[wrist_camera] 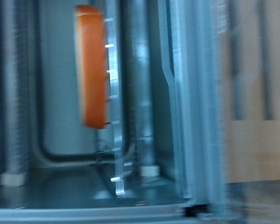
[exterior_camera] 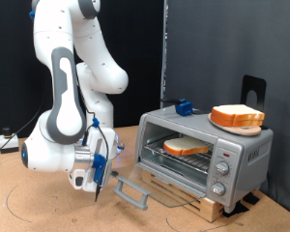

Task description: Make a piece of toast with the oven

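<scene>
The oven [exterior_camera: 238, 153] stands at the exterior view's right with its glass door [exterior_camera: 164, 193] dropped open. The door's grey bar handle [exterior_camera: 131, 191] points toward the arm. The piece of toast [exterior_camera: 187, 147] lies flat on the wire rack inside. My gripper [exterior_camera: 97, 186] hangs low, just off the handle on the exterior view's left, with nothing visible between its fingers. The blurred wrist view looks into the oven, showing the toast [wrist_camera: 91, 65] edge-on as an orange-brown slab against the wire rack [wrist_camera: 117, 112]. No fingers show in that view.
A round tan plate [exterior_camera: 228, 121] carrying two more stacked bread slices [exterior_camera: 240, 113] sits on the oven's roof, beside a small blue object [exterior_camera: 183, 106]. The oven rests on a wooden board [exterior_camera: 211, 207] on the brown table. A dark curtain hangs behind.
</scene>
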You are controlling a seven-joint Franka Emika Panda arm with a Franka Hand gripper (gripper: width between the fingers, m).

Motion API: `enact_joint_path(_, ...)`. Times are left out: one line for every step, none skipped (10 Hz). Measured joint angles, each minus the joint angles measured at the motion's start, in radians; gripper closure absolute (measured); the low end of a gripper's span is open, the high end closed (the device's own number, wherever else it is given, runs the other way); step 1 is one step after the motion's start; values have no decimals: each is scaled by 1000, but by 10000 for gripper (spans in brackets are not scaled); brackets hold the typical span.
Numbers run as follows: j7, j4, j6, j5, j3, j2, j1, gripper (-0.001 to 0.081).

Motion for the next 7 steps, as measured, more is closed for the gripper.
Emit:
enact_joint_path(4, -1, -56, 0, 1, -18, -1, -3)
enact_joint_path(10, -7, -101, 1, 6, -34, -1, -3)
enact_joint_path(14, -18, -130, 7, 13, -54, -1, -3)
enact_joint_path(14, -36, -142, 14, 21, -80, 0, -3)
enact_joint_path(13, -59, -146, 24, 32, -109, 0, -3)
enact_joint_path(5, -85, -145, 37, 43, -141, 1, -3)
enact_joint_path(-11, -115, -142, 54, 56, -177, 4, -3)
